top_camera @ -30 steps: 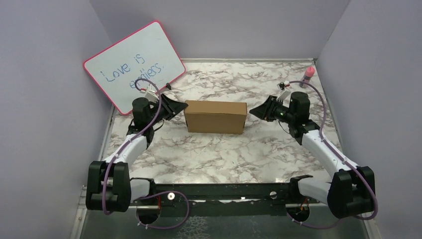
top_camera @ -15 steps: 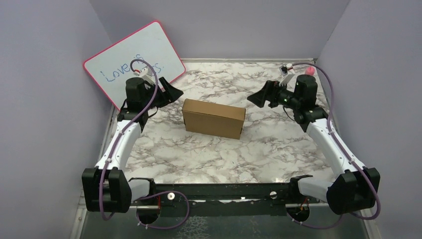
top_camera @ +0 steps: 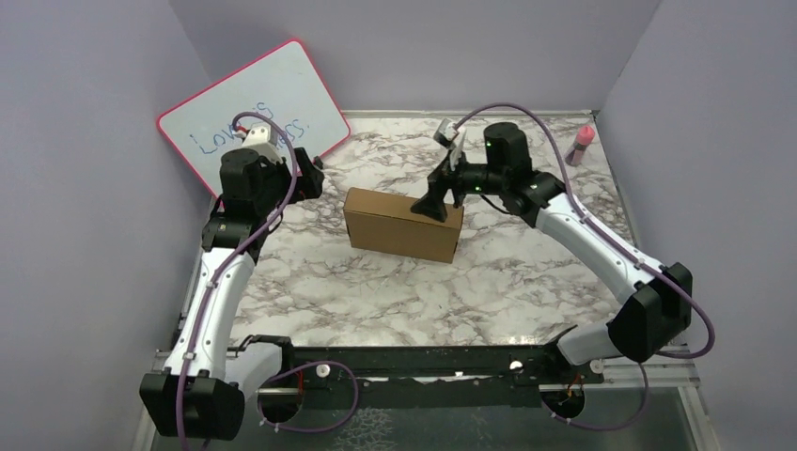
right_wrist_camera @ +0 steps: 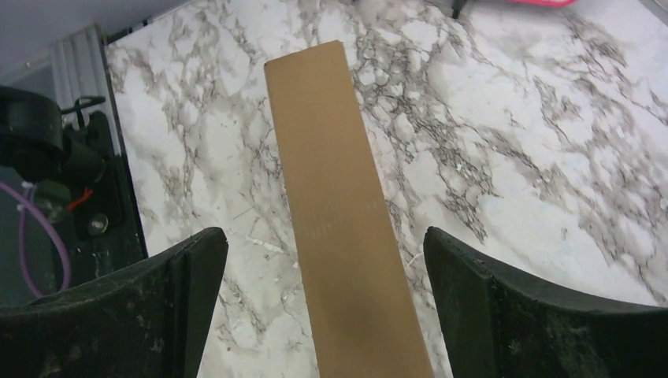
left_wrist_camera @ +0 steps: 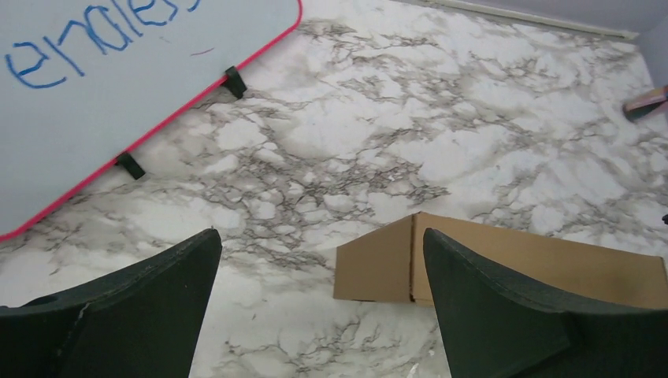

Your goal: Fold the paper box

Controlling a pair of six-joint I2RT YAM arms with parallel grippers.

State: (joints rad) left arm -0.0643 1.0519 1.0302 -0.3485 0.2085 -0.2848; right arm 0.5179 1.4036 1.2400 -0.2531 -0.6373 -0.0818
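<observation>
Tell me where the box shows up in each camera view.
Top external: box at the centre of the picture.
Left wrist: box at lower right, one end facing the camera.
Right wrist: box as a long strip running up the middle.
Shared landmark: whiteboard, upper left from above, whiteboard upper left on left wrist, only a pink sliver at right wrist's top edge.

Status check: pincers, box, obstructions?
Left pincer open, clear of paper box. Right pincer open, above it. Box closed, resting on table. Whiteboard close behind left pincer.
</observation>
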